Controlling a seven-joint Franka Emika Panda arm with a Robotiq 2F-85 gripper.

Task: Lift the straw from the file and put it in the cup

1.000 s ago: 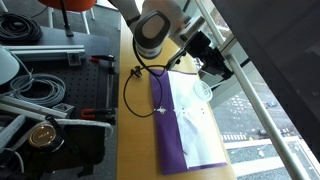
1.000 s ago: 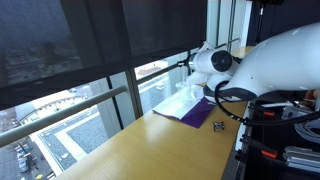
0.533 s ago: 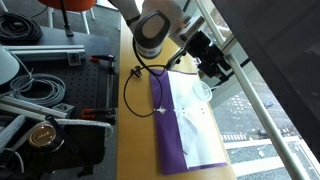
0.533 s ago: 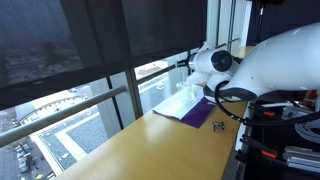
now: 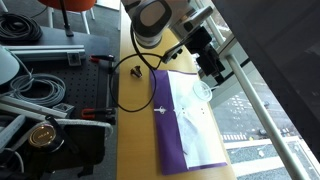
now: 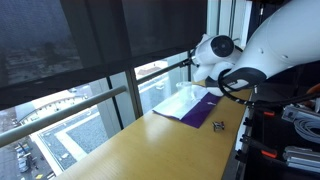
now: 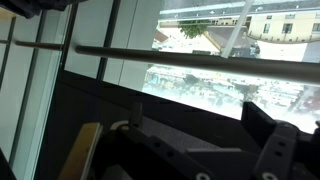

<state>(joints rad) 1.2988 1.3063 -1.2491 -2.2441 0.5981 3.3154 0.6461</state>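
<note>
The purple file (image 5: 190,135) lies flat on the wooden table beside the window; in both exterior views it shows, and its pale front (image 6: 182,103) sits under the arm. The small clear cup (image 5: 204,91) stands at the file's far corner by the glass. My gripper (image 5: 213,72) hangs just above and behind the cup. In the wrist view my gripper (image 7: 195,125) is open, its dark fingers (image 7: 268,135) wide apart with only the window between them. I cannot make out the straw in any view.
A black cable loop (image 5: 135,85) hangs from the arm above the table. A small dark clip (image 6: 217,125) sits on the wood. A metal rail (image 7: 200,52) and window glass run close behind the cup. Cluttered equipment (image 5: 40,95) fills the floor side.
The jaws have gone from nearly shut to wide open. The arm's upper part has risen a little above the cup.
</note>
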